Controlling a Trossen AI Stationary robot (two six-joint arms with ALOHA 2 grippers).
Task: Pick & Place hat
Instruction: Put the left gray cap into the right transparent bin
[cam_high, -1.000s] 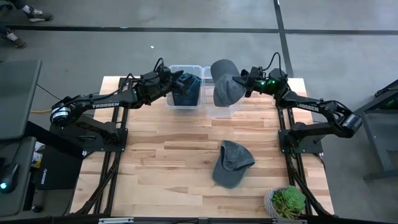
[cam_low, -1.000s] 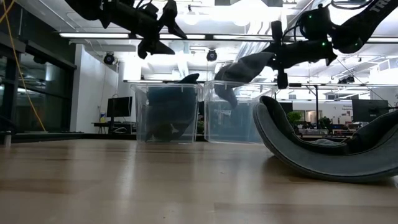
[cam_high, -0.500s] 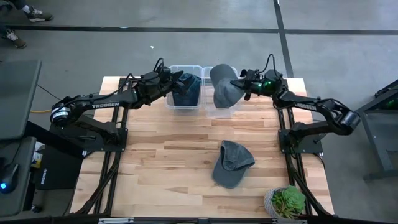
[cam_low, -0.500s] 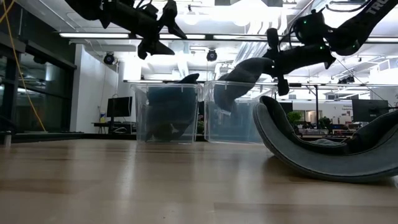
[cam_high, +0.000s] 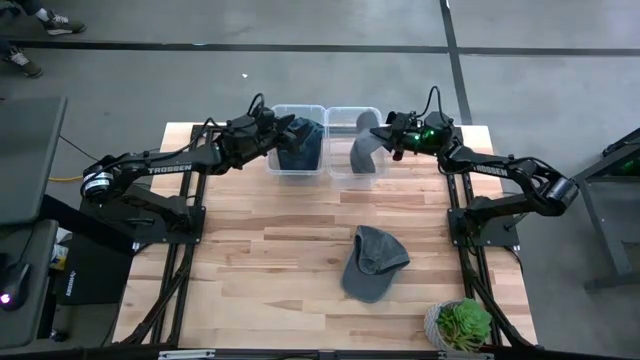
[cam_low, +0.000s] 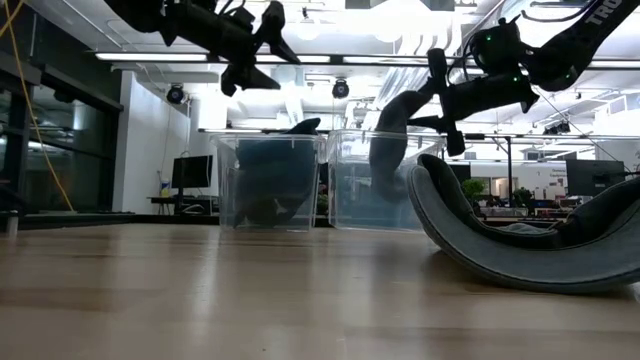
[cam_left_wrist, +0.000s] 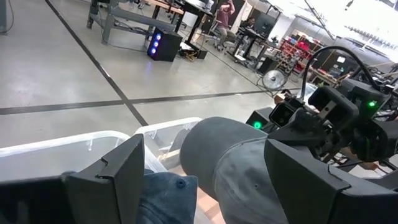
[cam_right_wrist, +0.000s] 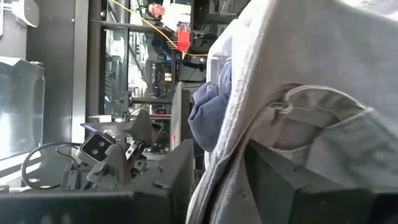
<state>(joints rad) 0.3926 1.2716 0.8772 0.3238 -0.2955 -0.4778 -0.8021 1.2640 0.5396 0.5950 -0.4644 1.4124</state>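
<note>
Bright ceiling lights and workshop benches are filling the room behind your wooden table (cam_high: 270, 250), and two clear bins are sitting side by side at its far edge. Your right gripper (cam_high: 385, 137) is hovering over the right bin (cam_high: 340, 180), with its fingers opening to let go of a grey hat (cam_high: 362, 150) that is hanging down into that bin (in the low view the cloth (cam_low: 385, 140) is drooping from the gripper (cam_low: 436, 95) past the bin's rim). From the right wrist view, the pale grey fabric (cam_right_wrist: 311, 93) is draping right across the dark fingers.

Your left gripper (cam_high: 283, 130) is waiting above the left bin (cam_high: 275, 165), and its fingers are standing apart with nothing between them, as the left wrist view is showing. A dark blue hat (cam_high: 300, 145) is lying inside that left bin.

A second grey hat (cam_high: 372, 262) is resting on the table, nearer the front edge and toward the right side, well apart from both bins. A small green plant (cam_high: 462, 322) is sitting at the front right corner of the table.
</note>
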